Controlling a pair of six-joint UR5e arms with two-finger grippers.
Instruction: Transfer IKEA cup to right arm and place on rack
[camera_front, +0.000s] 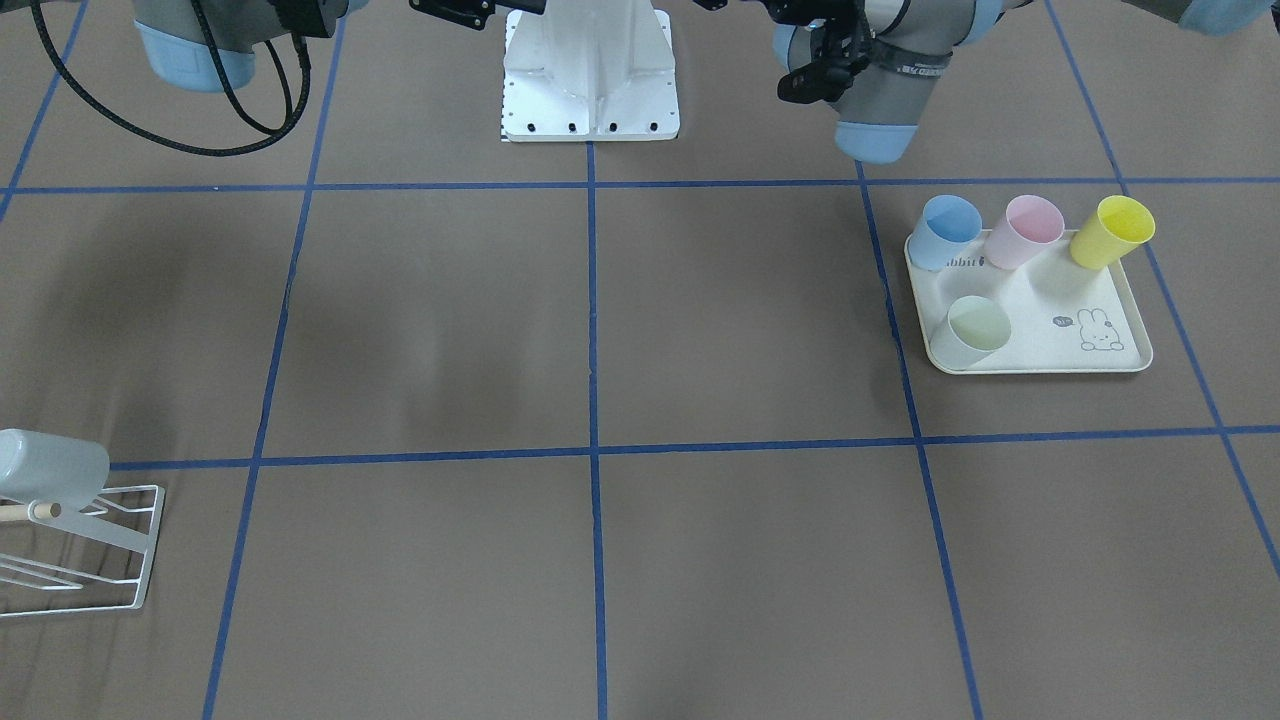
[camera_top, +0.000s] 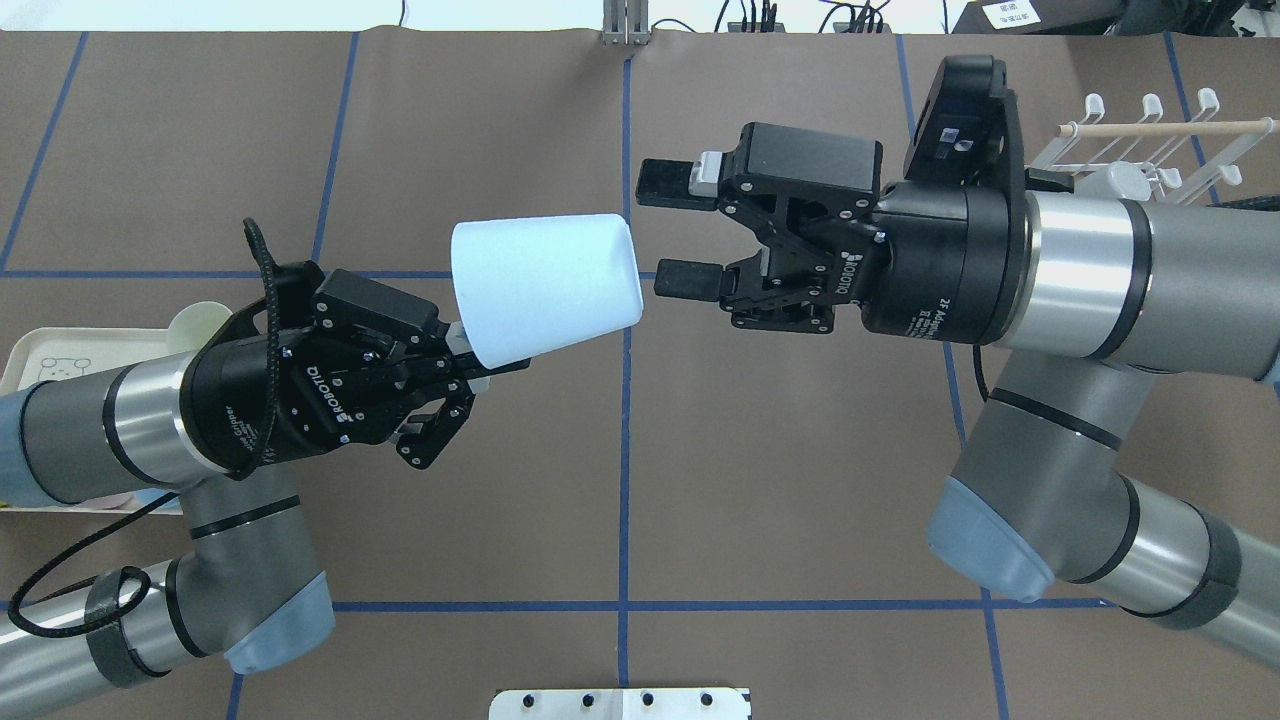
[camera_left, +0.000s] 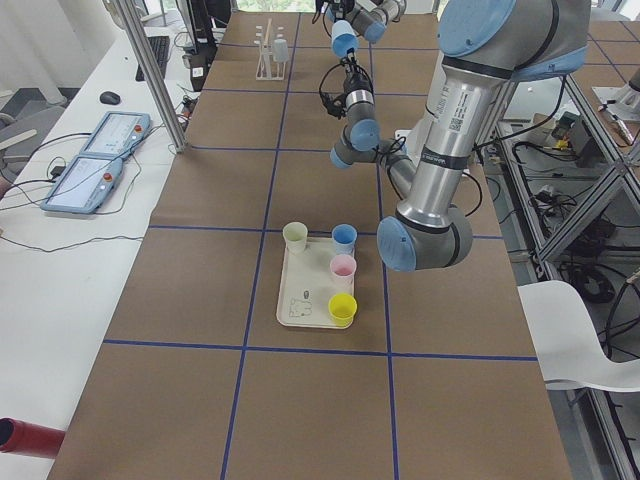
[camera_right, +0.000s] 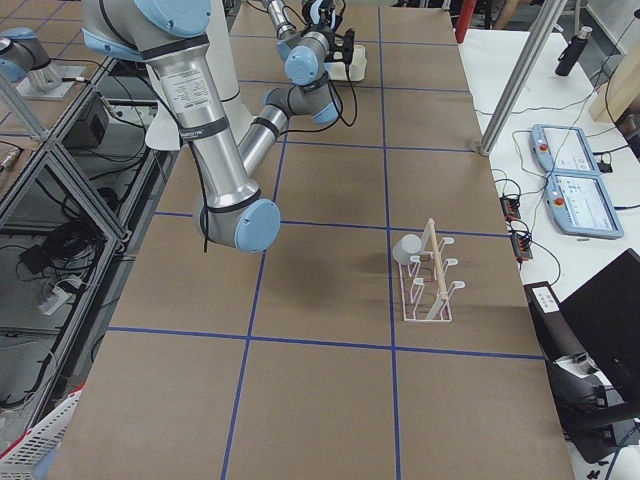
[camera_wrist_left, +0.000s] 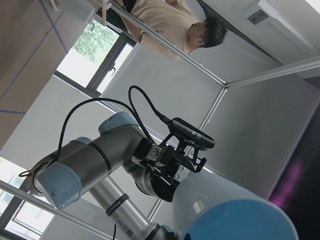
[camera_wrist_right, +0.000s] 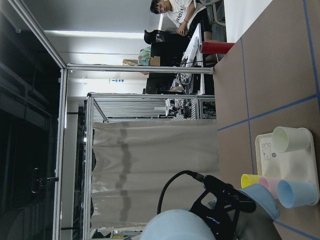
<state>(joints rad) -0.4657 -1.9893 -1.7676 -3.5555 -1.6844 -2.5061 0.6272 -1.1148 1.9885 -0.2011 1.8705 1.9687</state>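
At the far left of the overhead view the cream rabbit-print tray (camera_top: 100, 345) lies on the brown surface (camera_top: 500, 520). The front-facing view shows a blue cup (camera_front: 948, 225), a pink cup (camera_front: 1030, 228), a yellow cup (camera_front: 1112, 230) and a pale green cup (camera_front: 975, 328) standing on it, grouped as the stock to draw from. Next comes the left claw (camera_top: 465, 365), closed on the open rim of the pale IKEA cup (camera_top: 545, 285), apparently with one finger inside the mouth and one outside. It holds the cup in the air over the middle of the surface, lying on its side with the closed base turned toward the other arm. Gripping by the rim likely leaves the tapered wall free for the second grasp. To the right, the right claw (camera_top: 655, 232) has its jaws spread wide and holds nothing. Its fingertips (camera_top: 688, 280) stand just beside the cup's base, not yet around it, so it probably has to line up and advance before closing. At the far right stands the white wire rack (camera_top: 1150, 128) with its wooden dowel, one pale cup (camera_right: 408, 248) already hung on it, well apart from the handover.
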